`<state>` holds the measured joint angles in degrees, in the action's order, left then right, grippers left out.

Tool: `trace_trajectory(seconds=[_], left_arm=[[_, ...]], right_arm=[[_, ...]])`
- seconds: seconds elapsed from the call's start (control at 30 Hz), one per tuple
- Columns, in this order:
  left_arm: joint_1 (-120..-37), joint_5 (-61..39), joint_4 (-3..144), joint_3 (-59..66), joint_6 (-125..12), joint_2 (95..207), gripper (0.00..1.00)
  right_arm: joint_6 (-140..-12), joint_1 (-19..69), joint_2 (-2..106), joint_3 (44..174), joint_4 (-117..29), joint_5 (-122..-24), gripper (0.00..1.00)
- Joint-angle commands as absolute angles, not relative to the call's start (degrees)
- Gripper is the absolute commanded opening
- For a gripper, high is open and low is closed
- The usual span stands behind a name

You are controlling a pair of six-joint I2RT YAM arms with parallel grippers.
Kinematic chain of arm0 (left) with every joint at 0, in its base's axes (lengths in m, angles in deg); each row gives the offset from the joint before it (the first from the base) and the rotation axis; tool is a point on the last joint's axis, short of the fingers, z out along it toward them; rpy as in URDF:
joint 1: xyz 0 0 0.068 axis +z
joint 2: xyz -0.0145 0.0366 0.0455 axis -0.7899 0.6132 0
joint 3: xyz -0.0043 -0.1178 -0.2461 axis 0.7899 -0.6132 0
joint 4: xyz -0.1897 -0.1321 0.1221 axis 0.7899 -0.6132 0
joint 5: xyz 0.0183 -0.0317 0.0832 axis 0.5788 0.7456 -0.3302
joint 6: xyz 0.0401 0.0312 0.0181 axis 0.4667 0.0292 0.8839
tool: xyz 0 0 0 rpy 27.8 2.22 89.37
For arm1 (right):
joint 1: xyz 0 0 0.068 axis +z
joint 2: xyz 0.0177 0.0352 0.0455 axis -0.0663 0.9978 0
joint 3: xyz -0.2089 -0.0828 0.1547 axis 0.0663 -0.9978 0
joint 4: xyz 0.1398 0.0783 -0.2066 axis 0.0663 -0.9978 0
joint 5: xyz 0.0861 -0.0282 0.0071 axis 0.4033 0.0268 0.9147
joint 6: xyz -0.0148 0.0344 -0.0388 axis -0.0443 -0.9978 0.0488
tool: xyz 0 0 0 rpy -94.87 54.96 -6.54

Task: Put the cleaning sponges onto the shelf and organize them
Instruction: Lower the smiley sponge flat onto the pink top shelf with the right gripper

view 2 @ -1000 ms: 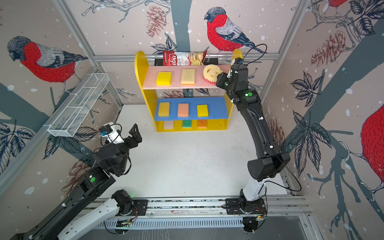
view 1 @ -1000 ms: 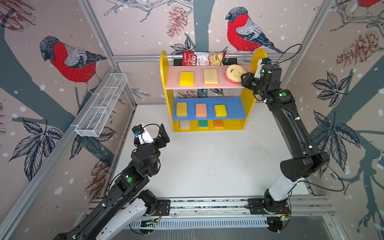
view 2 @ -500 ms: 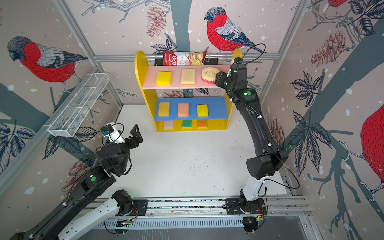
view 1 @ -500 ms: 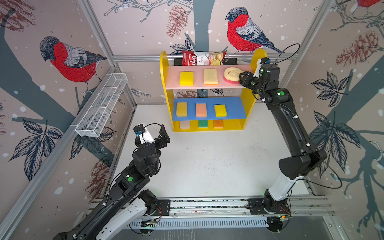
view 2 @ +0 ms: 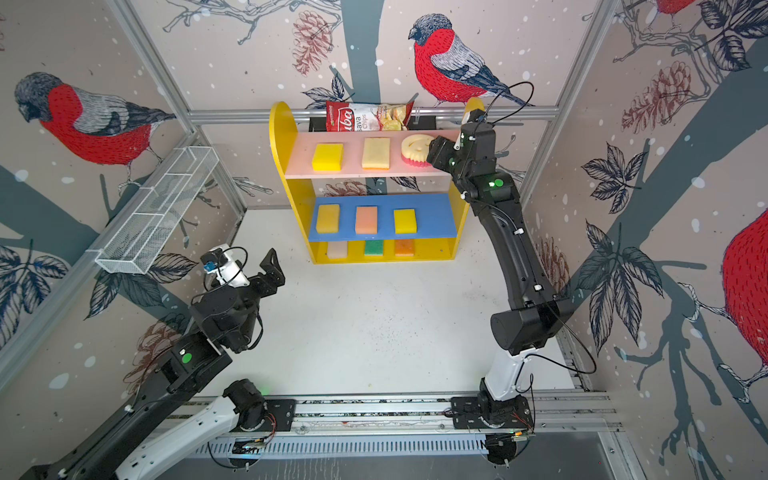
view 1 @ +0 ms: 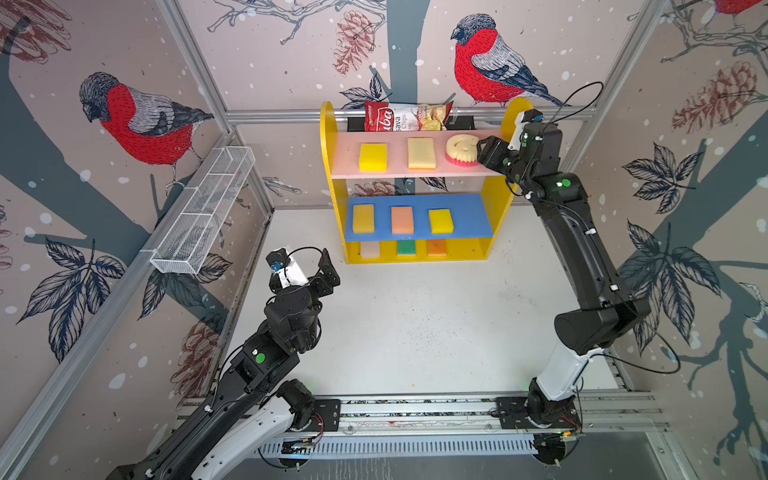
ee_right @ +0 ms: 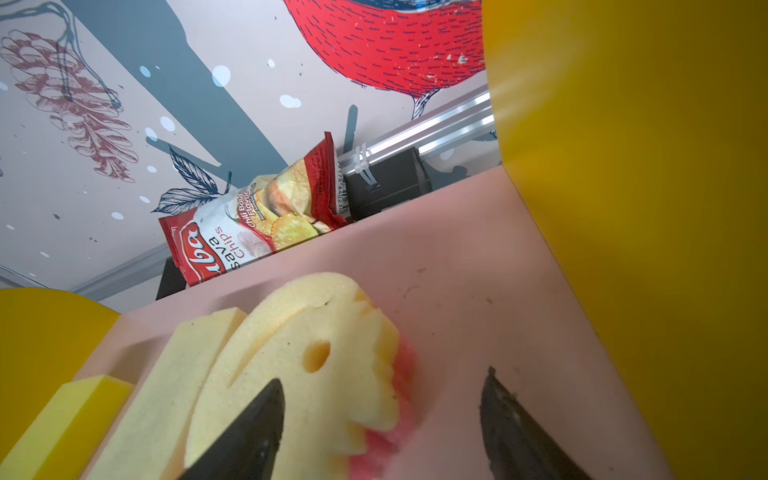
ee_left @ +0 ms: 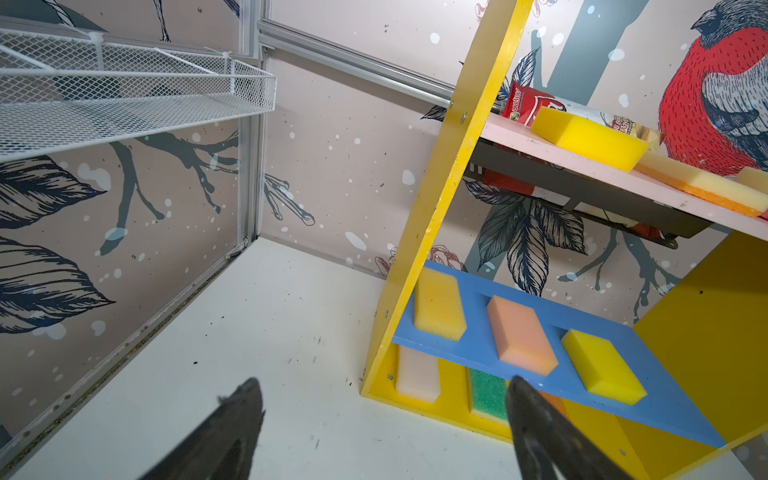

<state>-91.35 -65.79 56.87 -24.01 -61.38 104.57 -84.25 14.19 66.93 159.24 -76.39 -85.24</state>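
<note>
The right gripper stands at the right end of the shelf's pink upper board, jaws apart, just beside the round smiley sponge, which lies flat in a row with a cream sponge and a yellow sponge. Three sponges lie on the blue middle board and three on the yellow base. The left gripper hangs above the table, jaws apart
</note>
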Motion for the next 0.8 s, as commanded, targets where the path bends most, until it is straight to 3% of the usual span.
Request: trace_trajectory(seconds=[0.0, 0.27, 0.3, 0.33, 0.4, 0.43, 0.47, 0.77], left_arm=[[-91.19, -66.75, 57.33, -23.56, -61.8, 104.44, 0.9], [-91.13, -66.86, 56.99, -23.44, -61.76, 104.3, 0.9], [-91.2, -67.03, 56.83, -23.44, -61.79, 104.26, 0.9], [-91.19, -67.07, 56.66, -23.41, -61.88, 104.26, 0.9], [-91.2, -67.09, 56.54, -23.4, -62.01, 104.26, 0.9], [-91.2, -67.11, 56.51, -23.36, -61.98, 104.25, 0.9], [-91.2, -67.11, 56.38, -23.35, -62.04, 104.26, 0.9], [-91.16, -66.72, 56.1, -23.32, -63.63, 104.6, 0.9]], right_arm=[[-84.13, 14.21, 66.72, 161.02, -76.19, -83.44, 0.76], [-84.22, 15.15, 61.58, 156.31, -75.17, -81.44, 0.73], [-84.28, 15.36, 60.42, 154.13, -74.43, -81.27, 0.67], [-84.36, 15.61, 59.02, 151.68, -73.4, -80.82, 0.53], [-84.44, 16.15, 56.87, 147.55, -71.5, -80.16, 0.14], [-84.15, 16.59, 56.2, 146.22, -71.28, -80.37, 0.04], [-83.88, 16.74, 55.7, 145.48, -71.42, -80.5, 0.01], [-84.75, 16.7, 54.25, 140.44, -70.4, -76.57, 0.0]])
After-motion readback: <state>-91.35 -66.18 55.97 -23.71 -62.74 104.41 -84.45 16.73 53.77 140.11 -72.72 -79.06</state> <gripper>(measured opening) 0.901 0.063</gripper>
